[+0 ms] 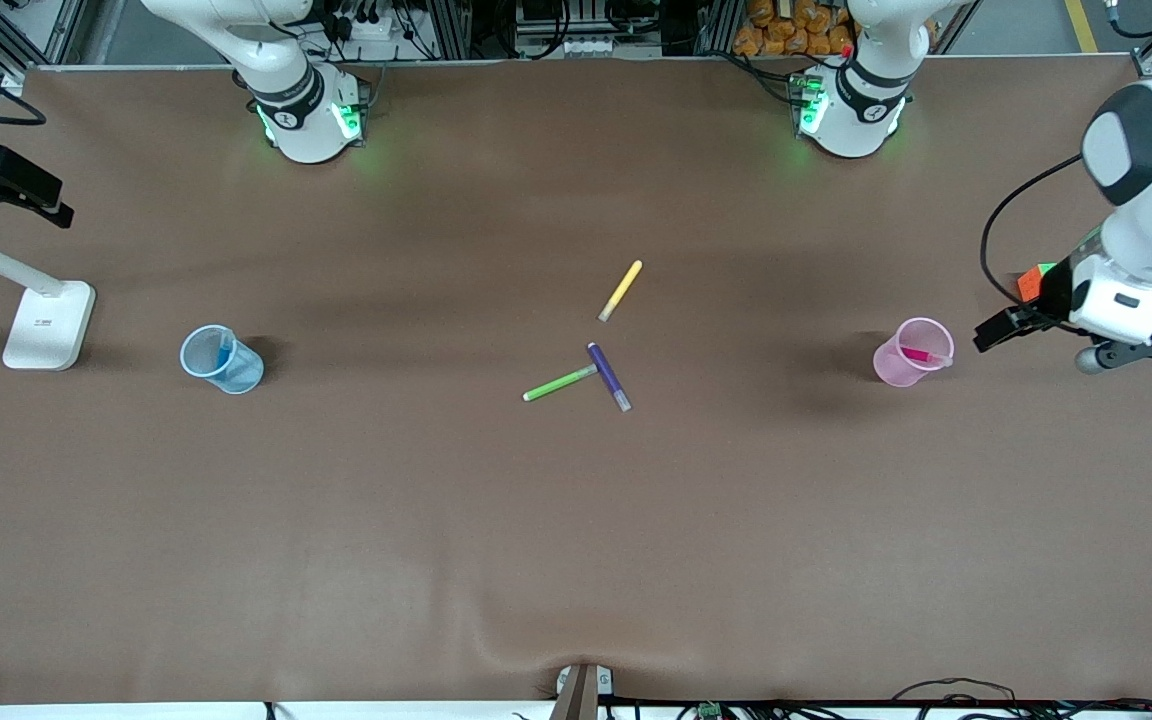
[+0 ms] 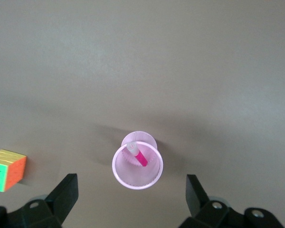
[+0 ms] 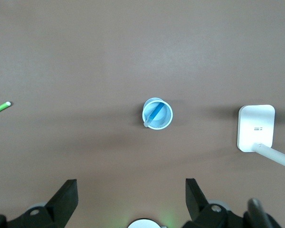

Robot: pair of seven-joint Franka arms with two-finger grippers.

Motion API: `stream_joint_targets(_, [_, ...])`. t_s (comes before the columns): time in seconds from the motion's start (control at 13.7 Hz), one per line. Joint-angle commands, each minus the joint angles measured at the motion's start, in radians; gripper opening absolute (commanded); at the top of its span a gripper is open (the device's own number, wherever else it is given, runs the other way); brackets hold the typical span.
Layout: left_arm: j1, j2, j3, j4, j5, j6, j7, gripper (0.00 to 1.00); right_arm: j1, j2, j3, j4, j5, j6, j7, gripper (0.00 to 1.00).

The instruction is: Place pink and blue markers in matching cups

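Evidently, both placements are judged complete, so the relation that matters now is clearance above each cup. The pink marker is seen standing in the pink cup, leaning against the wall, its pale end uppermost at the rim; the long axis is tilted, not upright. The left gripper is held in the air over that cup, its jaws spread wide with nothing between them, so any withdrawal is judged to call for a straight lift (a sideways sweep could tip the light tumbler). The blue marker is found inside the blue cup, likewise slanted across the bore, at the right arm's end of the table. The right gripper is held well above that cup, fully open and empty; it shows at the left edge of the front view. Both cups are translucent, with rolled rims, and stand upright. Left untouched at mid-table are a yellow pen, a green pen and a purple pen, the last two touching. A colour cube is noted near the pink cup, and a white lamp base near the blue cup.
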Motion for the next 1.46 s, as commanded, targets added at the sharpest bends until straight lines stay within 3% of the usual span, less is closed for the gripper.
stream_joint_targets(0.0, [0.013,-0.034,0.000,0.093,0.009,-0.121,0.087,1.00,-0.001,-0.011,0.005,-0.017,-0.013,0.007,-0.012,1.00])
stream_joint_targets(0.22, [0.014,-0.016,0.002,0.260,0.009,-0.334,0.096,1.00,-0.008,-0.011,0.004,-0.018,-0.004,0.010,-0.048,1.00])
stream_joint_targets(0.73, [0.011,-0.019,0.002,0.418,0.009,-0.514,0.130,1.00,-0.003,-0.011,0.004,-0.017,-0.001,0.009,-0.050,1.00])
stream_joint_targets(1.24, [0.006,-0.032,-0.009,0.477,0.007,-0.581,0.131,1.00,-0.008,-0.010,0.004,-0.017,-0.001,0.010,-0.050,1.00])
stream_joint_targets(1.32, [-0.022,-0.043,0.008,0.475,0.006,-0.583,0.132,1.00,-0.006,-0.010,0.004,-0.017,-0.001,0.010,-0.051,1.00])
stream_joint_targets(1.39, [-0.097,-0.057,0.069,0.466,0.007,-0.586,0.127,1.00,-0.006,-0.010,0.004,-0.017,-0.001,0.012,-0.051,1.00])
